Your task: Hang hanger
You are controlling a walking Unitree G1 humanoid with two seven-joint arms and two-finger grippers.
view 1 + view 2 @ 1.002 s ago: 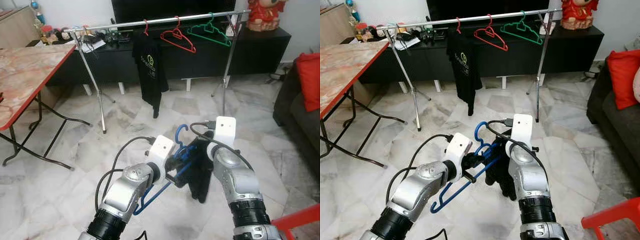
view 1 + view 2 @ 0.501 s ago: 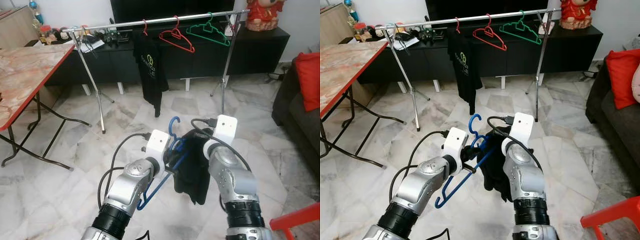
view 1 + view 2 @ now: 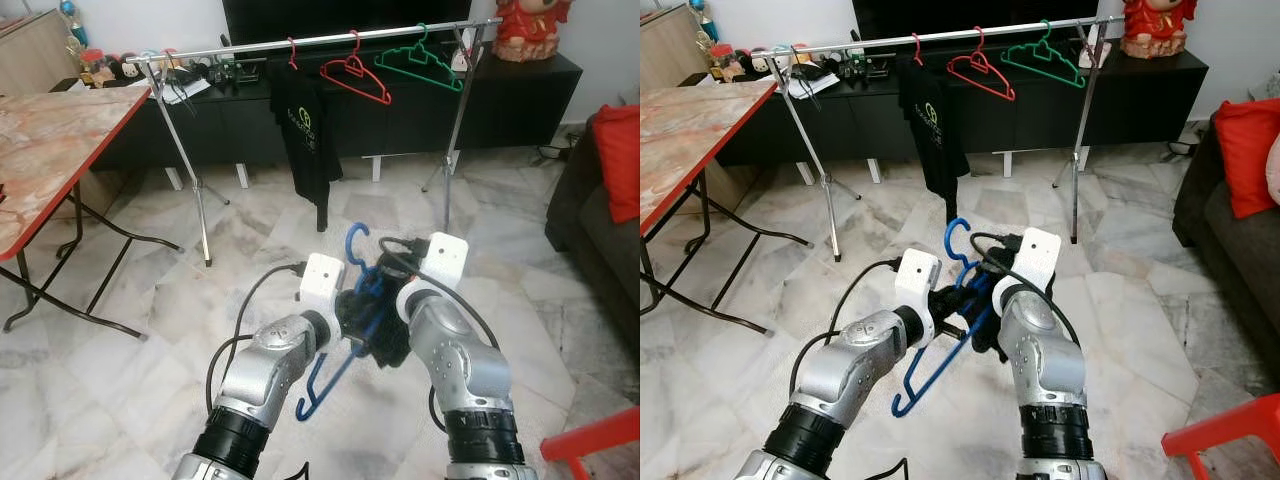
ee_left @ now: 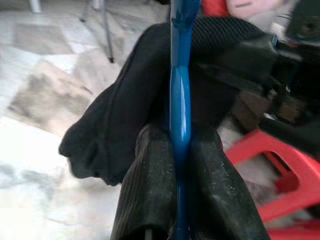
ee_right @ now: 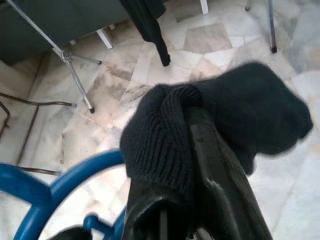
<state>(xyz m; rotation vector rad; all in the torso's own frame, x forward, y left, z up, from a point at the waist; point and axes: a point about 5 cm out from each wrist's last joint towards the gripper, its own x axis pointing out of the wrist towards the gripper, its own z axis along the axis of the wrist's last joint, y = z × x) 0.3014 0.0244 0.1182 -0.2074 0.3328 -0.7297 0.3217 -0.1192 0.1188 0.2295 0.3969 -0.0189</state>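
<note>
Change: blue plastic hanger (image 3: 345,330) now sits more upright and nearer the right arm than a second ago; black knit garment (image 3: 385,325) is bunched tighter between both wrists.
Rack: chrome garment rail on tripod legs (image 3: 300,42) stands well ahead across bare marble floor (image 3: 150,300), carrying a black T-shirt (image 3: 308,130), red hanger (image 3: 355,78) and green hanger (image 3: 420,62).
Rail room: free bar left of the T-shirt.
Left gripper (image 4: 175,165): fingers clamped on the blue hanger's stem.
Right gripper (image 5: 190,150): pinching the black garment.
</note>
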